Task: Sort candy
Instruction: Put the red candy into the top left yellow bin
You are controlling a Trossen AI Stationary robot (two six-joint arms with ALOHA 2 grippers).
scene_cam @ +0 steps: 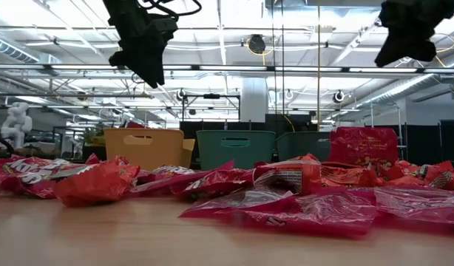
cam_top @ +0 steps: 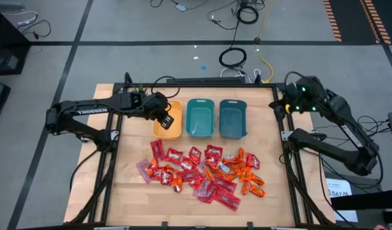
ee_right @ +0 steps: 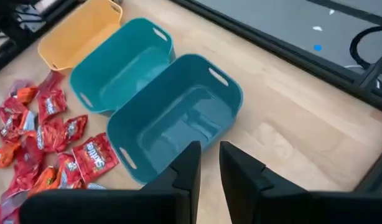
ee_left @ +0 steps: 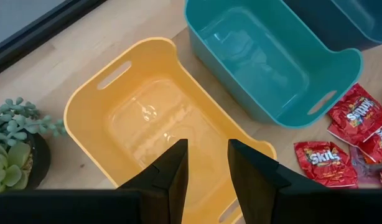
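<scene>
Below both raised grippers, the candy (cam_top: 205, 171) lies untouched on the table (cam_top: 129, 191).

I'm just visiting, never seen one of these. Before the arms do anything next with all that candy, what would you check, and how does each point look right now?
1. Yellow bin empty and upright: ok.
2. Both teal bins empty: ok.
3. Candy piled on the table in front of the bins, none sorted yet: ok.
4. Left gripper above the yellow bin, fingers slightly apart, holding nothing: ok.
5. Right gripper raised near the right teal bin, empty: ok.
6. Which candy gets picked next: cannot tell.
</scene>
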